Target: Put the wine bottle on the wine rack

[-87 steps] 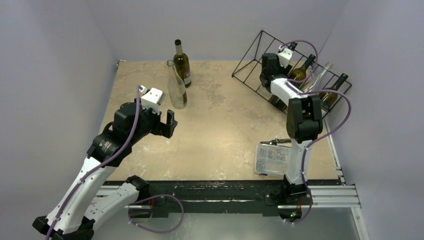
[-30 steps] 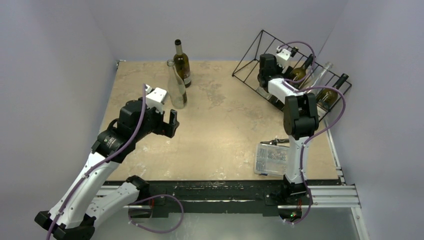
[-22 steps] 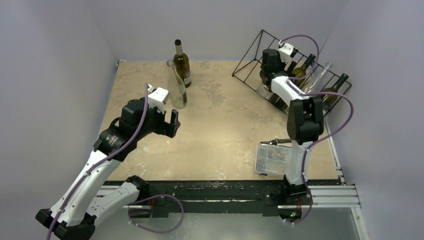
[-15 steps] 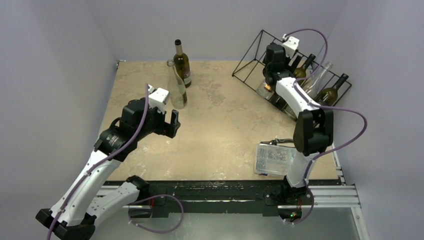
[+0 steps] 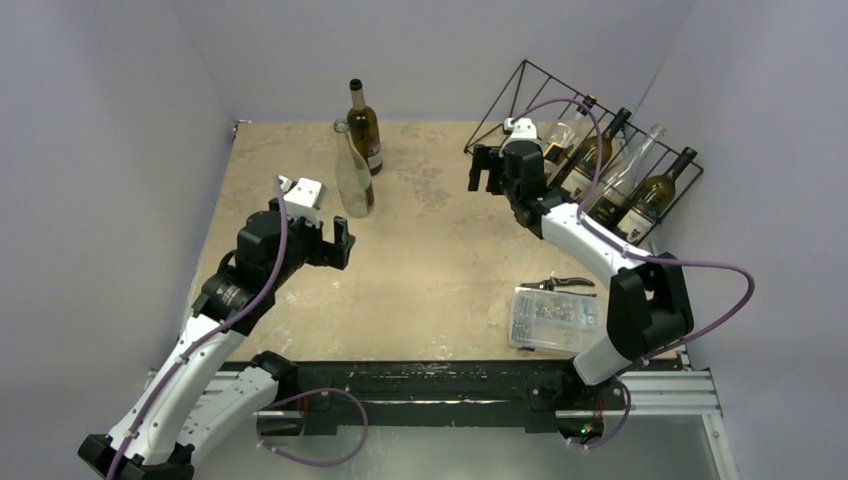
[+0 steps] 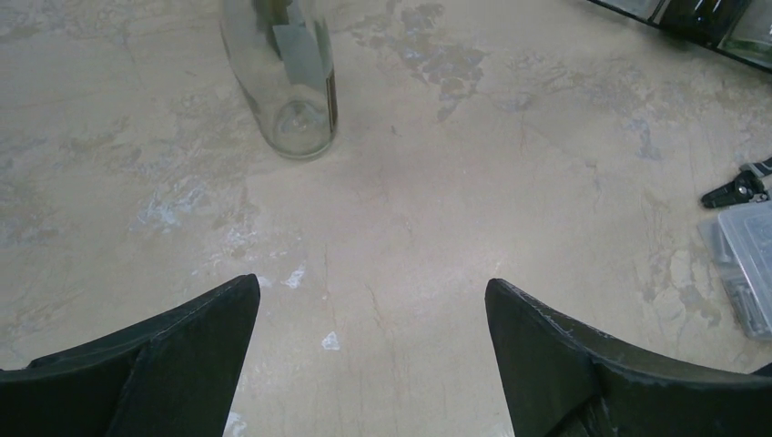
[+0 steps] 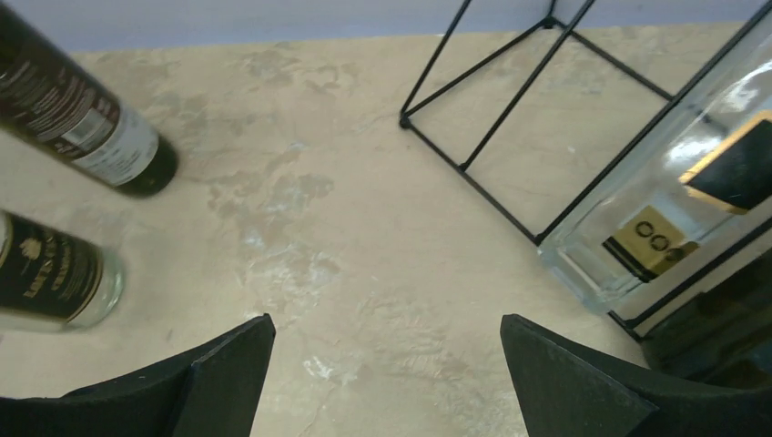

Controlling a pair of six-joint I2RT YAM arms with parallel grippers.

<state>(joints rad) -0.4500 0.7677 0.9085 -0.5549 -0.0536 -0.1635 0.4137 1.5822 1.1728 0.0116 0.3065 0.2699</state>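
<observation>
A robotics lab cell is seen: the beige table (image 5: 430, 260) under the left gripper (image 5: 332, 245) is enclosed by bare lilac walls (image 5: 110, 150), with an aluminium rail (image 5: 660, 385) in front.

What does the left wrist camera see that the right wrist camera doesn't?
Only the left wrist view shows the black pliers and the clear plastic box, both at its right edge. Only the right wrist view plainly shows the dark bottle and the square clear bottle lying in the wine rack. Both show the table, the standing clear bottle and some of the rack, though it is just a sliver in the left view. Each sees its own open pincer: the left pincer and the right pincer.
</observation>
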